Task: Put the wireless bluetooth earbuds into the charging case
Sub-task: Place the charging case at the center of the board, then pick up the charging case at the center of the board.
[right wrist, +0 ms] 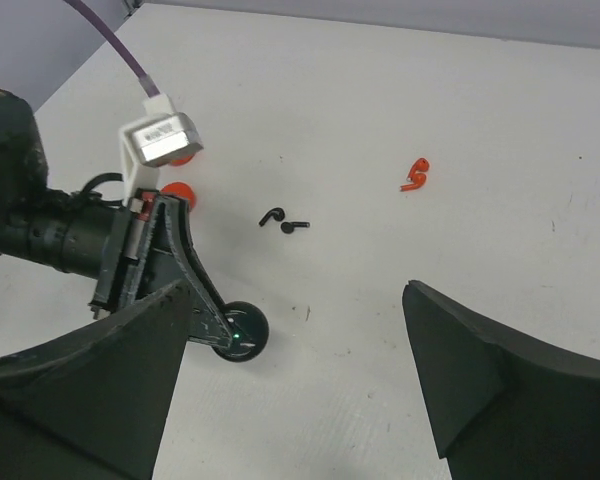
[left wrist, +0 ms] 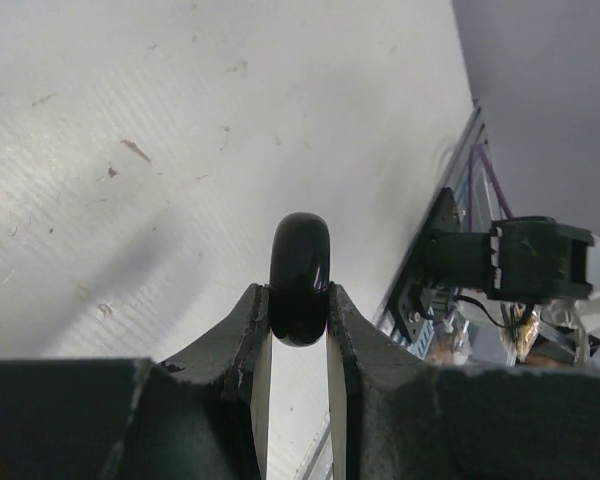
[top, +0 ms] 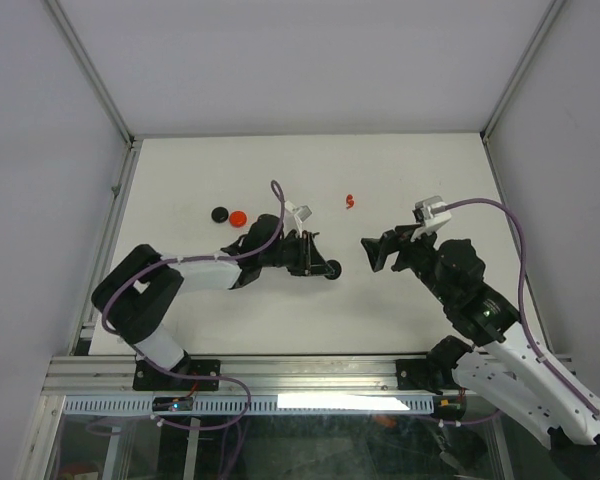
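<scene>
My left gripper (top: 323, 267) is shut on a round black charging case (top: 333, 271), holding it roughly flat just above the table. The left wrist view shows the case (left wrist: 300, 270) pinched between both fingers of that gripper (left wrist: 298, 305). In the right wrist view a small green light glows on the case (right wrist: 242, 332). Two black earbuds (right wrist: 283, 221) lie side by side beyond it. Red earbuds (right wrist: 415, 175) lie farther right and show near the table's back (top: 351, 202). My right gripper (top: 373, 252) stands open just right of the case, its wide jaws (right wrist: 296, 292) holding nothing.
A black disc (top: 219, 214) and a red disc (top: 239, 217) lie to the left, behind the left arm. The red disc (right wrist: 179, 191) also shows past the left wrist's white tag (right wrist: 160, 139). White walls with metal frame posts border the table.
</scene>
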`<action>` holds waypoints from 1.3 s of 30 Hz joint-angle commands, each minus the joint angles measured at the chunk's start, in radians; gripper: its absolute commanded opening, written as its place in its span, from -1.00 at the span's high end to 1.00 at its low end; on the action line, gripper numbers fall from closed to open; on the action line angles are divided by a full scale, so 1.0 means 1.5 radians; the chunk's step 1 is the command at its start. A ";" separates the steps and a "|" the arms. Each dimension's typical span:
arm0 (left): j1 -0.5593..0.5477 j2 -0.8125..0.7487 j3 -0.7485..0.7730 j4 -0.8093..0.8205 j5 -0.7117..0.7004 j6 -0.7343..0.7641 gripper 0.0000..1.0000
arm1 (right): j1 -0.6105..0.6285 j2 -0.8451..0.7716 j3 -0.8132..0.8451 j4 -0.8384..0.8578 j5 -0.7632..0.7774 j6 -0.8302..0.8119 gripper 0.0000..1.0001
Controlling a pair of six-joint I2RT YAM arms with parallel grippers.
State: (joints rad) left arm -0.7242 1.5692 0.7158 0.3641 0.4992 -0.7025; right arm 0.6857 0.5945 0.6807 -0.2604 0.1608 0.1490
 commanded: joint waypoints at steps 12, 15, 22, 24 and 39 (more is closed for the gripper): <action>-0.099 0.241 0.178 -0.007 -0.133 -0.070 0.53 | -0.001 -0.050 -0.029 0.000 0.035 0.016 -0.79; -0.102 0.238 0.191 -0.057 -0.169 -0.047 0.24 | -0.001 -0.050 -0.030 0.001 0.032 0.017 -0.79; -0.104 0.180 0.202 -0.172 -0.261 0.007 -0.24 | -0.001 -0.056 -0.034 0.000 0.032 0.020 -0.79; -0.103 0.154 0.207 -0.211 -0.293 0.028 -0.31 | -0.001 -0.056 -0.034 0.001 0.032 0.020 -0.79; 0.021 -0.045 0.209 -0.425 -0.501 0.163 -0.59 | -0.001 -0.032 -0.032 -0.001 0.023 0.023 -0.80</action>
State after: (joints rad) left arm -0.7929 1.5993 1.0149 -0.2157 -0.1665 -0.5213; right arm 0.6857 0.5312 0.6239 -0.2905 0.2005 0.1711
